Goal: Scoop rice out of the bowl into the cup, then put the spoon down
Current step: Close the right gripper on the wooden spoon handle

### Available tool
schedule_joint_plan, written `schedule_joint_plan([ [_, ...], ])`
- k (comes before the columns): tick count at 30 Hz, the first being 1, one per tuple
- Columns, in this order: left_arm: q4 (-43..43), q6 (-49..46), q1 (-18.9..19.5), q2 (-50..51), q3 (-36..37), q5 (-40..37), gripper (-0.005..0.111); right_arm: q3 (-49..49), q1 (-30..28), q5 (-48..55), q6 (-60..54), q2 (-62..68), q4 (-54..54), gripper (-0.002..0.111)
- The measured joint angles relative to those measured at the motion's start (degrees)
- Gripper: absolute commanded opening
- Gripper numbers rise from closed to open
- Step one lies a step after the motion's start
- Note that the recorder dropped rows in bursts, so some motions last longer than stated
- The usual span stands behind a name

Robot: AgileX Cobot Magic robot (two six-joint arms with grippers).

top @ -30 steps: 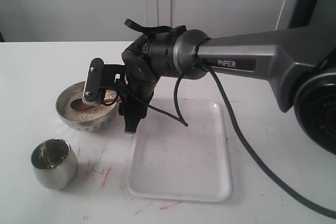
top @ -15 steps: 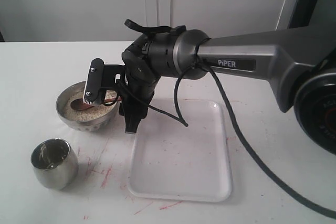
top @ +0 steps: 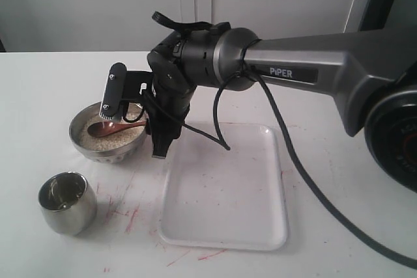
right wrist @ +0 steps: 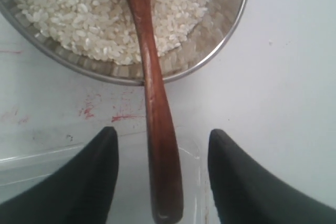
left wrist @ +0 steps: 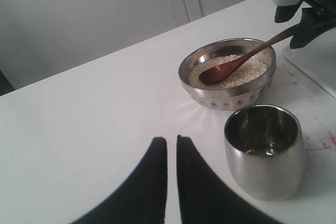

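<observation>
– While the cup [top: 67,203] stands empty left of the bowl [top: 107,154], what can go wrong?

– Reading from that side: the cup is narrow-mouthed and round-sided, near the bowl but not touching it. A loaded spoon tilted off its centre would likely shed grains onto the table [top: 52,83], and a low pass could nudge it. Inside the bowl, the spoon [top: 104,128] lies with its head on the rice [top: 88,140] and its handle leaning over the bowl's right rim. It rests on that rim alone. The right gripper [right wrist: 163,140] straddles the handle just outside the bowl, jaws spread, gripping nothing. A closure off the handle's line would probably lever the head and flick rice over the rim, or slide the spoon out.

– Which view shows that clearance?

– Only the right wrist view: there is bare space between the handle and each dark finger. From the exterior view the arm's wrist hides it.

– And the others?

– Only the left wrist view shows the left gripper [left wrist: 170,141], well away from the bowl, closed to a sliver on nothing. It also looks into the cup, which holds no rice that can be made out. Only the exterior view shows the whole white tray [top: 228,226] right of the bowl.
</observation>
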State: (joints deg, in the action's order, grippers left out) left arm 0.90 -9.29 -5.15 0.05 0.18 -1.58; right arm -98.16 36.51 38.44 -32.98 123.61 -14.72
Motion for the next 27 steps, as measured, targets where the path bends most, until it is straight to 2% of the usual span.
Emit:
schedule_joint_plan([
  [5,0.0,0.0,0.0,0.0,0.0,0.0,0.014,0.0,0.0,0.3,0.0,0.0,0.0,0.038],
  [27,0.0,0.0,0.0,0.0,0.0,0.0,0.014,0.0,0.0,-1.1,0.0,0.0,0.0,0.038],
])
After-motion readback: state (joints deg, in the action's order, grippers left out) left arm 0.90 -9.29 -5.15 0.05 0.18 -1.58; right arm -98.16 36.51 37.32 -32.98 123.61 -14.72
